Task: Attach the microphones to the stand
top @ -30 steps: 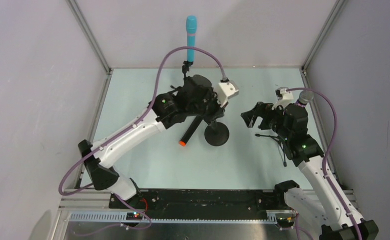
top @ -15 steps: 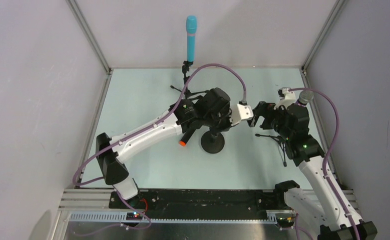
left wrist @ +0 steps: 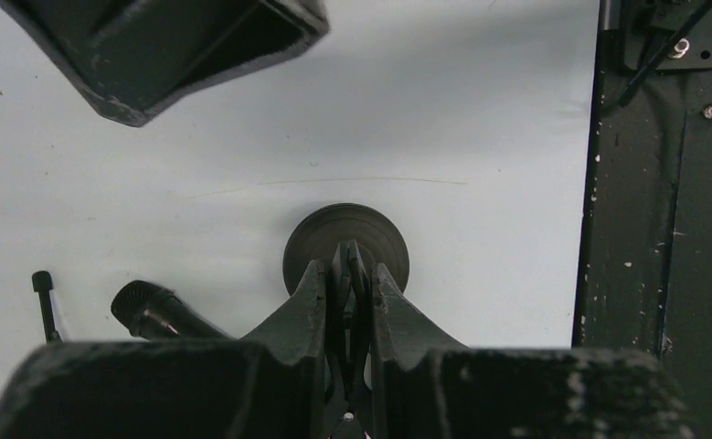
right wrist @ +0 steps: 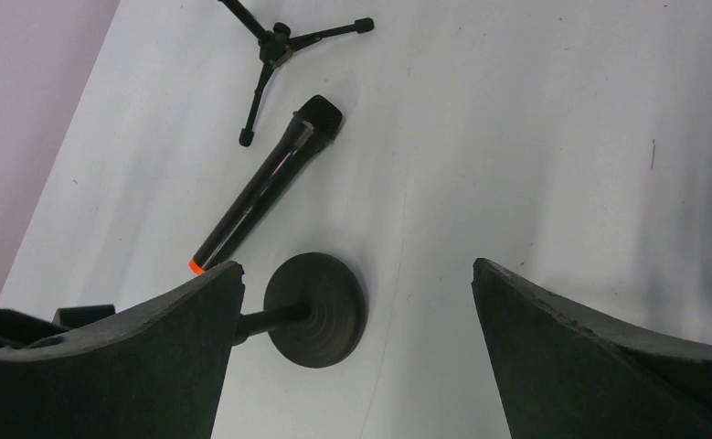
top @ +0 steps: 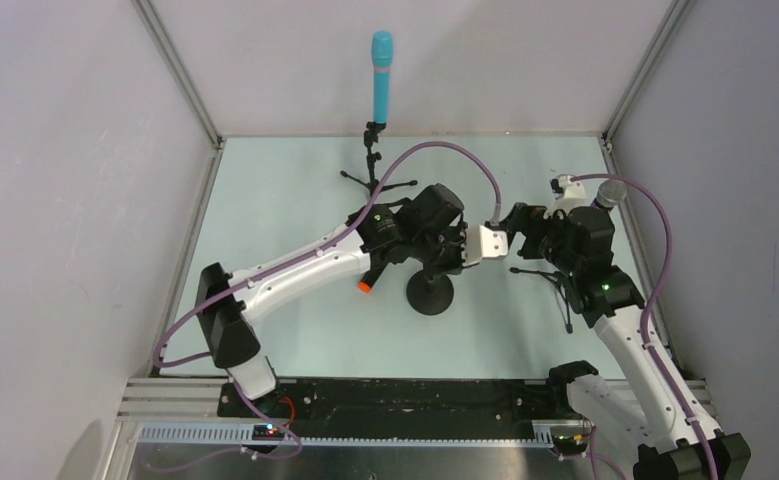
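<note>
A black round-base stand (top: 430,292) rests mid-table. My left gripper (left wrist: 345,274) is shut on the clip at the stand's top, straight above the base (left wrist: 345,240). The black microphone with the orange end (right wrist: 260,187) lies on the table left of the base, partly under my left arm (top: 365,285). The turquoise microphone (top: 379,75) stands upright on a tripod stand (top: 370,165) at the back. A silver mesh microphone head (top: 610,192) shows behind my right arm, its body hidden. My right gripper (right wrist: 356,270) is open, hovering just right of the left gripper (top: 450,255).
A second black tripod stand (top: 555,285) sits under my right arm at the right. Metal frame posts and grey walls close in the table on three sides. A black strip (left wrist: 663,229) runs along the table's near edge.
My left arm has moved down and nearer with the stand's clip in its jaws, ending close to the right gripper. The stand's base shifted slightly nearer. The right arm barely moved.
</note>
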{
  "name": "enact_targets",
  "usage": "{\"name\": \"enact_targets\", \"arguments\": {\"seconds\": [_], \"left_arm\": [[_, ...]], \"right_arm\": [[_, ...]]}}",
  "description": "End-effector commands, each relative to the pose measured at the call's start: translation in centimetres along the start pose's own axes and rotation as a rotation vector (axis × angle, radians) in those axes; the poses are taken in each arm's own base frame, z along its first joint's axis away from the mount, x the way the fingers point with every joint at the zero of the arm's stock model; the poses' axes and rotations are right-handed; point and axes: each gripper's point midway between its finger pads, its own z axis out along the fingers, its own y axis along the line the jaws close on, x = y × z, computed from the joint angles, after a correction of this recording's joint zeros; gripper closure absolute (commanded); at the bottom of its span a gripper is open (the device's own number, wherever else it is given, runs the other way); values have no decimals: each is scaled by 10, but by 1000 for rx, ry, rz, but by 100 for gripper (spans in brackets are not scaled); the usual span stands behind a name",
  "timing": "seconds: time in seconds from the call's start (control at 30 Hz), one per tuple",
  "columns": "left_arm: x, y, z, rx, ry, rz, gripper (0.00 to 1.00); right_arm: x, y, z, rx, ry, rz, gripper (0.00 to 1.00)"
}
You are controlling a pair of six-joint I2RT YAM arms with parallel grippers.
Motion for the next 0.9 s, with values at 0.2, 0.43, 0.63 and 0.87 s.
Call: {"name": "enact_targets", "arguments": {"seconds": [0.2, 0.43, 0.63, 0.87], "left_arm": [[10, 21, 10, -7, 6, 21, 55], [5, 31, 4, -43, 2, 74, 16], [-15, 44, -6, -90, -38, 89, 0], [-44, 76, -33, -247, -78, 102, 0]], "right_arm": [[2, 1, 3, -20, -1, -9, 1], [3, 1, 7, -25, 7, -6, 1], [3, 1, 7, -27, 6, -7, 1], [3, 2, 7, -34, 6, -7, 1]]}}
